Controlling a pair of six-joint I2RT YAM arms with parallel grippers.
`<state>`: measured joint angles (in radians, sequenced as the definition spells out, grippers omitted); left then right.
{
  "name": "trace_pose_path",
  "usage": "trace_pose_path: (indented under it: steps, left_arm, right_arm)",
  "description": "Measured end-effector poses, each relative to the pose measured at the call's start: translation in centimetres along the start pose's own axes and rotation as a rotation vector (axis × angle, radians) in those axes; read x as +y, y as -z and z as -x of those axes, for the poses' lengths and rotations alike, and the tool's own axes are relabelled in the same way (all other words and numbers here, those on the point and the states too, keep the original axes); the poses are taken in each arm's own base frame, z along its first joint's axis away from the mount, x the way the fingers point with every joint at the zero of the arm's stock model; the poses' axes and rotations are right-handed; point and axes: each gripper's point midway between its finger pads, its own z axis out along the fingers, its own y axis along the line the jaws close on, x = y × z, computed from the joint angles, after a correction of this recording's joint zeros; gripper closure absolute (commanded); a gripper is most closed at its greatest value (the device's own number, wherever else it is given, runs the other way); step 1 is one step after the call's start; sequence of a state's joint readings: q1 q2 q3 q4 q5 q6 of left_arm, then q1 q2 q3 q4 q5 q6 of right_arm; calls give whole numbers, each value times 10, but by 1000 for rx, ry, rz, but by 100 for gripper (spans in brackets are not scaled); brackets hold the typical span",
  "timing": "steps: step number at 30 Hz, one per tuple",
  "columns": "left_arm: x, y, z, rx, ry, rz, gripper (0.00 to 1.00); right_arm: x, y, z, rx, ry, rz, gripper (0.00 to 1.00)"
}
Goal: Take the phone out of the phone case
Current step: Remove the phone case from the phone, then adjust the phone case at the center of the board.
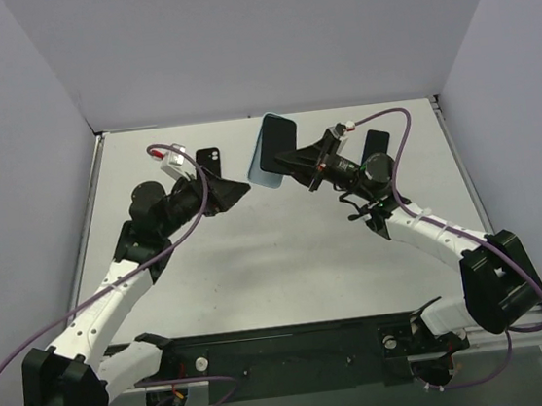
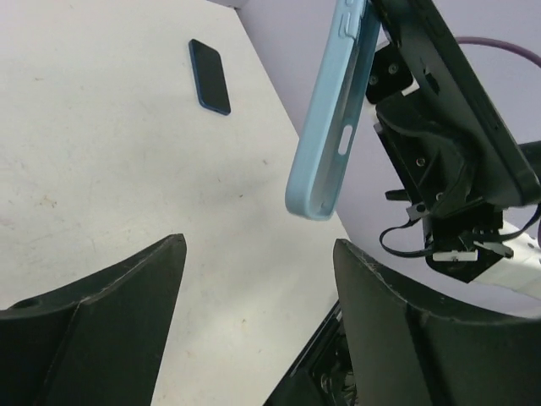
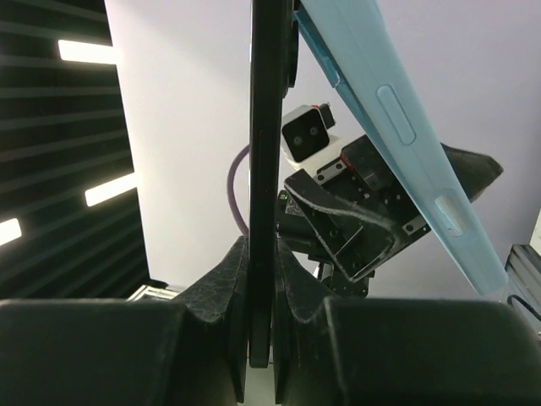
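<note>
White-and-black arms (image 1: 106,305), purple cables (image 1: 383,113)

I see my right fingers (image 1: 306,163) clamped on the phone (image 1: 280,135), raised above the tabletop (image 1: 286,250). Its light-blue case (image 1: 265,169) splays off on the side facing my left fingers (image 1: 230,190), whose tips sit just beside the case.
</note>
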<state>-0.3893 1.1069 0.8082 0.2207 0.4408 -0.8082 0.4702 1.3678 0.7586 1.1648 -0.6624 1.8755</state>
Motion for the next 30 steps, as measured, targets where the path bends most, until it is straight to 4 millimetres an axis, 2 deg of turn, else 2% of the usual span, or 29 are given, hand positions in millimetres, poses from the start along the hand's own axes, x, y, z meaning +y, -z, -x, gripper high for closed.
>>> trace_pose_path:
  steps: [3,7,9,12,13,15,16,17,18,19,20,24,25,26,27,28,29,30]
  left_arm:
    - [0,14,-5,-14,-7,3,17]
    - [-11,21,6,-60,-26,-23,15]
    - [-12,15,10,-58,-21,-31,14]
    - [-13,-8,12,-8,5,-48,14]
    - [-13,-18,12,12,11,-54,19]
    - [-12,-33,7,48,26,-60,47]
    - [-11,-37,2,65,38,-58,52]
    - [-9,-39,-2,77,46,-53,69]
    - [-9,-40,-5,87,49,-50,77]
    - [-8,-41,-7,89,53,-44,96]
    - [-8,-41,-6,86,55,-40,100]
    - [-3,-43,5,43,46,1,100]
    - [-1,-44,8,35,47,15,97]
    - [1,-46,11,26,49,34,89]
    - [5,-48,14,19,52,57,66]
    - [10,-49,16,13,53,89,52]
    - [17,-50,17,7,55,126,18]
    - [25,-49,16,2,65,166,15]
  right_arm:
    - [-3,1,-2,10,21,-3,100]
    - [-6,1,-8,31,50,-9,100]
    - [-7,1,-14,47,66,-8,100]
    - [-6,1,-24,73,90,-3,100]
    - [-5,1,-27,81,97,0,100]
    - [-2,1,-32,93,109,8,100]
    - [0,2,-34,97,118,13,100]
    - [1,2,-37,103,123,16,100]
    - [2,3,-38,107,128,20,100]
    - [3,3,-39,109,132,23,100]
    - [4,3,-40,110,135,25,100]
    - [4,3,-40,110,143,26,100]
    - [4,4,-39,108,149,26,100]
    - [4,4,-38,104,159,23,100]
    - [2,5,-36,99,171,14,100]
    - [-2,6,-32,86,190,-8,100]
    - [-6,9,-28,70,213,-38,100]
    - [-12,13,-24,52,252,-81,100]
